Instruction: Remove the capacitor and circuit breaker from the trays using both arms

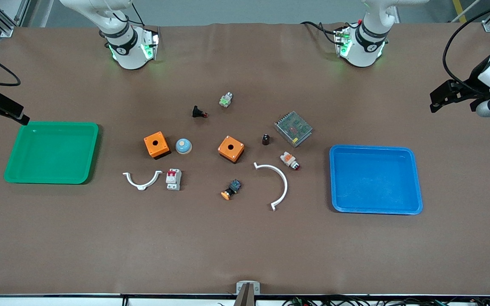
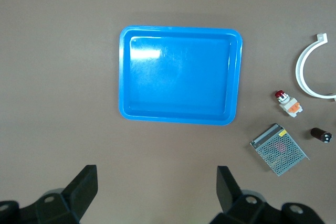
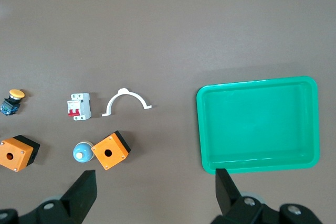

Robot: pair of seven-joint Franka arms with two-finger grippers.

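Note:
The capacitor (image 1: 266, 139), a tiny dark cylinder, stands mid-table beside a metal mesh box; it also shows in the left wrist view (image 2: 321, 135). The breaker (image 1: 173, 179), a white block with a red lever, lies nearer the front camera than an orange box; it also shows in the right wrist view (image 3: 79, 107). My left gripper (image 1: 438, 101) (image 2: 156, 171) is open and empty, high over bare table beside the blue tray (image 1: 374, 178). My right gripper (image 1: 17, 115) (image 3: 155, 174) is open and empty, high over bare table beside the green tray (image 1: 51, 153).
Both trays are empty. Mid-table lie two orange boxes (image 1: 156, 144) (image 1: 231, 148), a blue dome (image 1: 183, 146), two white curved clips (image 1: 142, 180) (image 1: 277, 182), the mesh box (image 1: 293, 128), a white-orange button (image 1: 289, 160), a black button part (image 1: 199, 112) and a yellow-capped button (image 1: 231, 189).

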